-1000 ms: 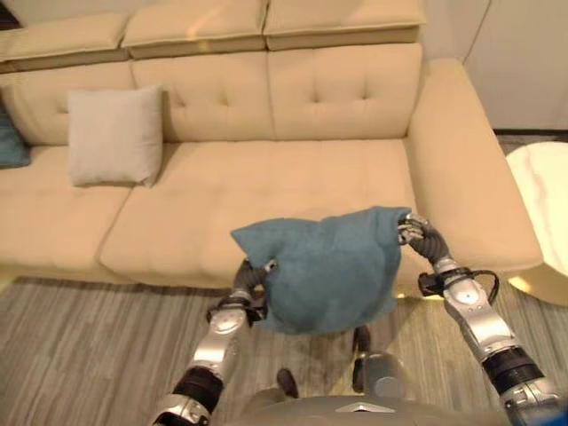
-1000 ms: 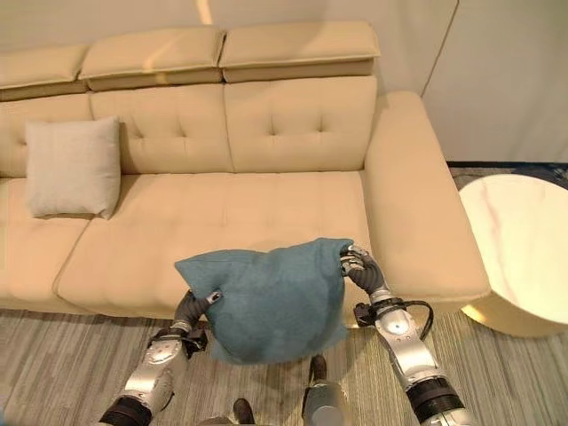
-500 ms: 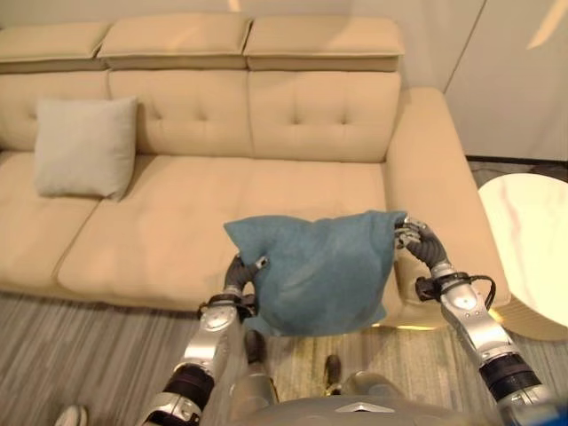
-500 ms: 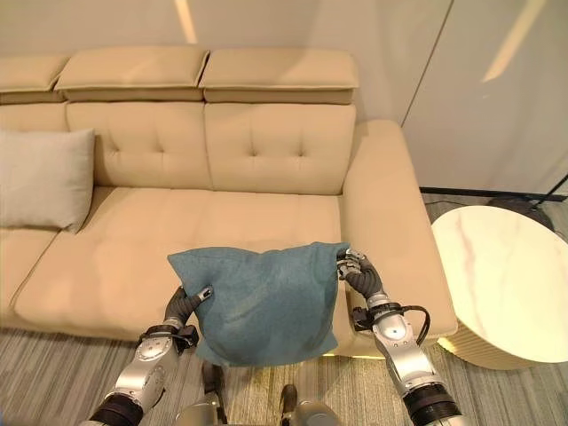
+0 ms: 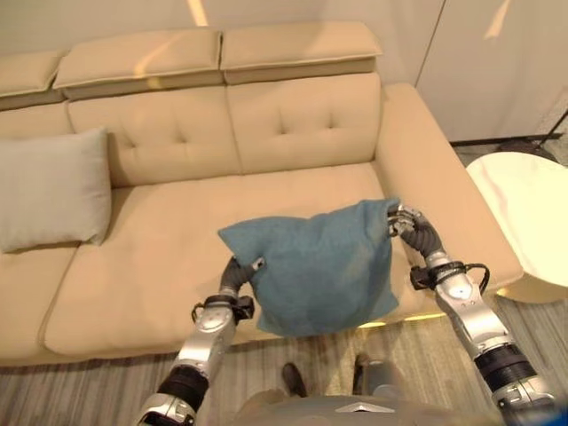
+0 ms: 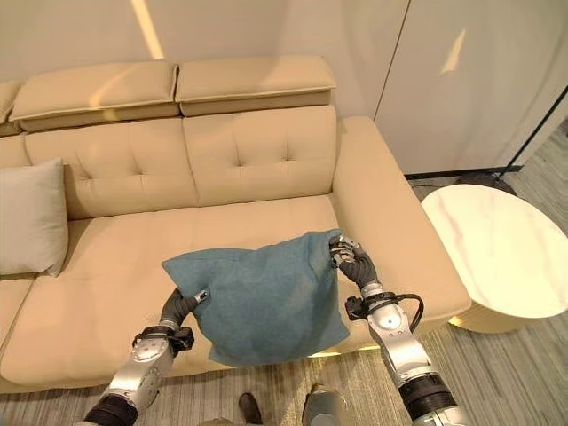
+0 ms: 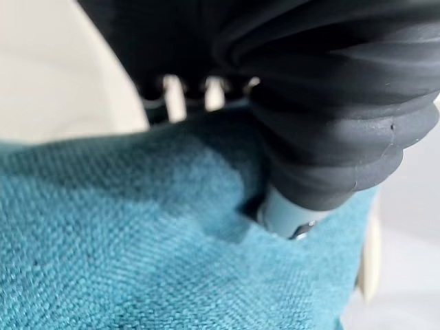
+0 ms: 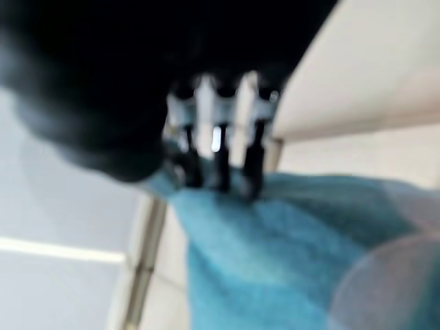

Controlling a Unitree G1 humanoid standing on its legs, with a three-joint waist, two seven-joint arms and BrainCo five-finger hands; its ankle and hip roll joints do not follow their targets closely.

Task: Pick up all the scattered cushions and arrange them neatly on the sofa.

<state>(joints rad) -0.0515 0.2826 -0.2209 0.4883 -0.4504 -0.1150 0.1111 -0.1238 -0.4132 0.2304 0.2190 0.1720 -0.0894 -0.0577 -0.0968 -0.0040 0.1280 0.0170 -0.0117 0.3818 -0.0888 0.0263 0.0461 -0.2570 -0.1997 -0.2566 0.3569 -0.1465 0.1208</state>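
The square teal cushion (image 5: 321,266) is matt woven cloth, its coarse weave plain in the left wrist view. The long beige sofa (image 5: 293,124) has a smooth, matt, button-tufted covering, leather or cloth I can't tell. The pale grey square cushion (image 5: 49,188) looks like soft matt fabric. The round white side table (image 6: 500,251) has a glossy marble-like top. The left hand (image 5: 238,274) and right hand (image 5: 410,226) pair shiny silver fingers with dull, rubbery ribbed covers.

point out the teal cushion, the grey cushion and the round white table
teal fabric cushion (image 5: 319,271), left eye view, middle of its front face
pale grey square cushion (image 5: 49,188), left eye view, centre of its face, leaning on the sofa back
round white marble-look table (image 6: 497,253), right eye view, bare middle of its top
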